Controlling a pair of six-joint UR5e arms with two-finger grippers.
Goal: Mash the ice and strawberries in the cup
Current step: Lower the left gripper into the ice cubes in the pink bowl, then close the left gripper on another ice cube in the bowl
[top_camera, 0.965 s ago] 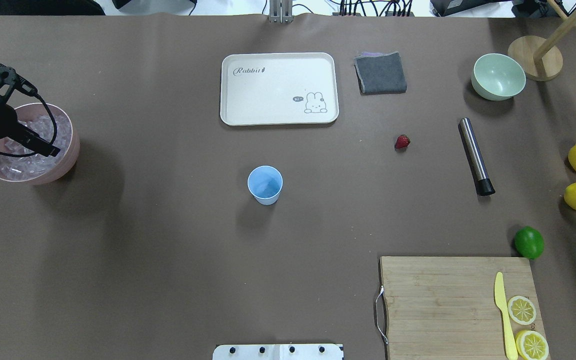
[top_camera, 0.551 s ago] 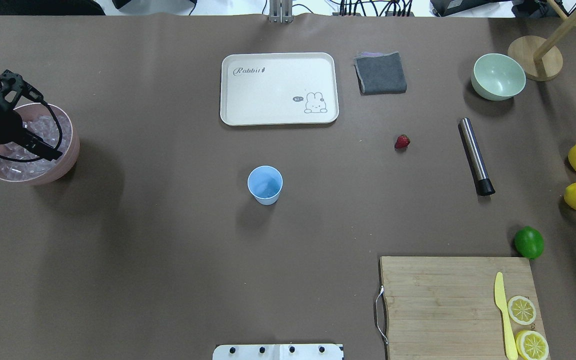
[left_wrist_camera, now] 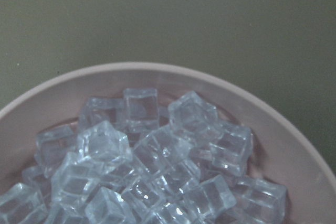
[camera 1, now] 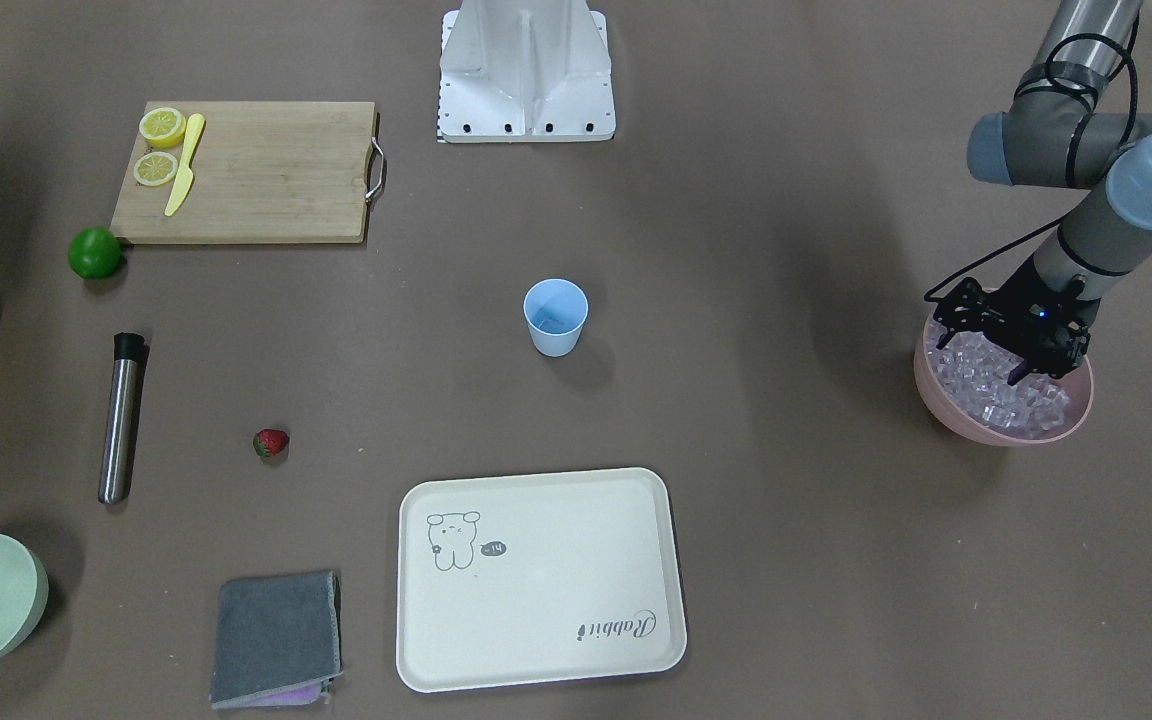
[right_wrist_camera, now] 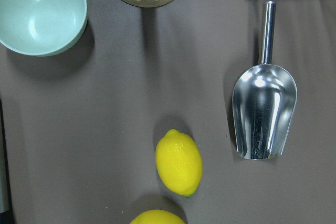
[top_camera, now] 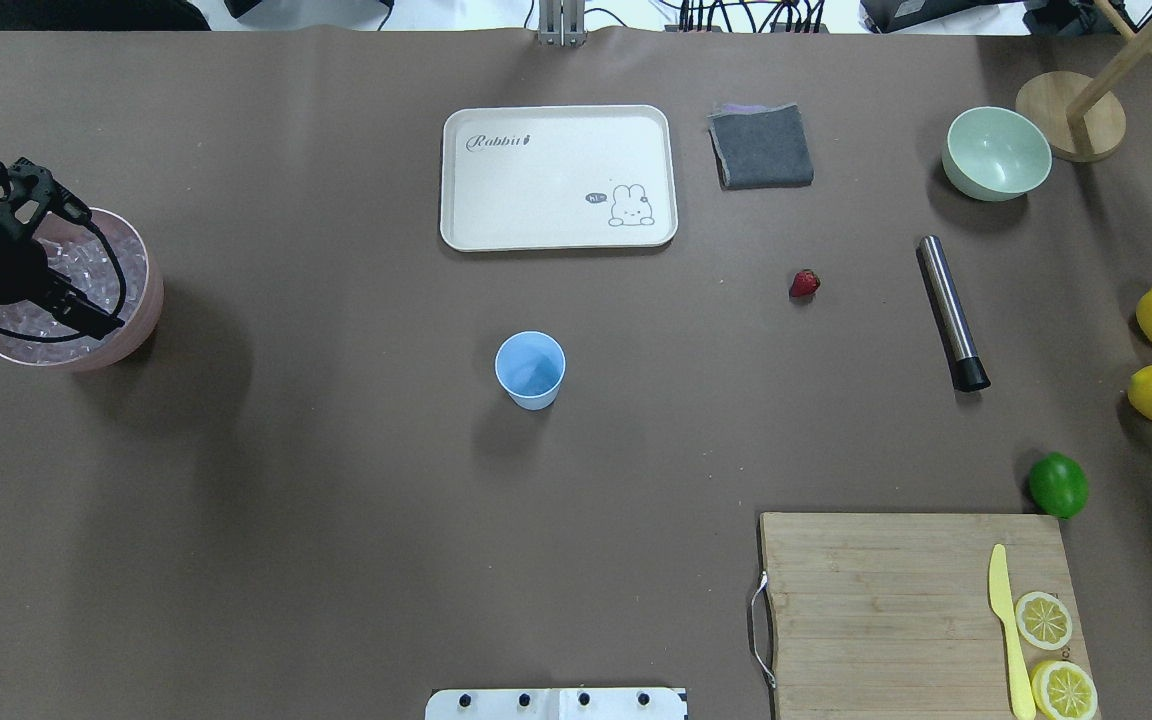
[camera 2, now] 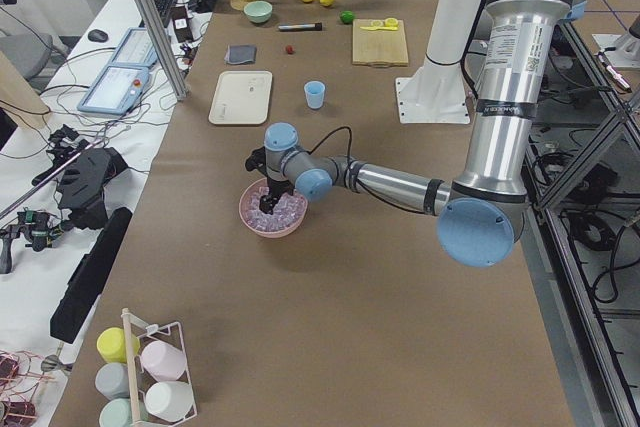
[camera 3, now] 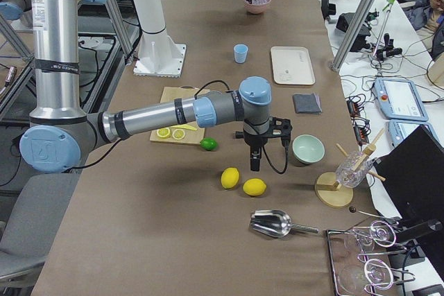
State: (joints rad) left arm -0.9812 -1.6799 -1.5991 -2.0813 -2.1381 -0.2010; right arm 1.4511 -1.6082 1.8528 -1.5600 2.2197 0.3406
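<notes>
**Left end effector in the ice bowl, cup and strawberry apart on the desk**

The ice (left_wrist_camera: 152, 156) is where I am looking first. It lies as a glistening heap of clear cubes in the pink bowl (camera 1: 948, 412), at the far end of the desk (top_camera: 336, 500) on the robot's left. My left end effector (camera 1: 996, 358) hangs over that bowl with its tips down among the top cubes. From the front view its fingers look spread wide, with cubes showing between them. I see no cube held.

The cup (top_camera: 530, 370) stands upright near the middle of the desk, well apart from the bowl. The strawberry (top_camera: 804, 283) lies on the bare desk further toward the robot's right, between the cup and the steel cylinder (top_camera: 948, 310), touching neither.

Beyond the cup lies the cream tray (top_camera: 556, 180), with a folded grey cloth (top_camera: 761, 147) just beside it. The mint-green bowl (top_camera: 996, 152) sits near the far right corner. A lime (top_camera: 1057, 484) sits just off the corner of the wooden cutting board (top_camera: 886, 600).

My right end effector (camera 3: 254, 163) points straight down over the two lemons (right_wrist_camera: 178, 162), clear of them, with a metal scoop (right_wrist_camera: 264, 111) lying nearby. Only the side view shows it, and its fingers are wide open.
</notes>
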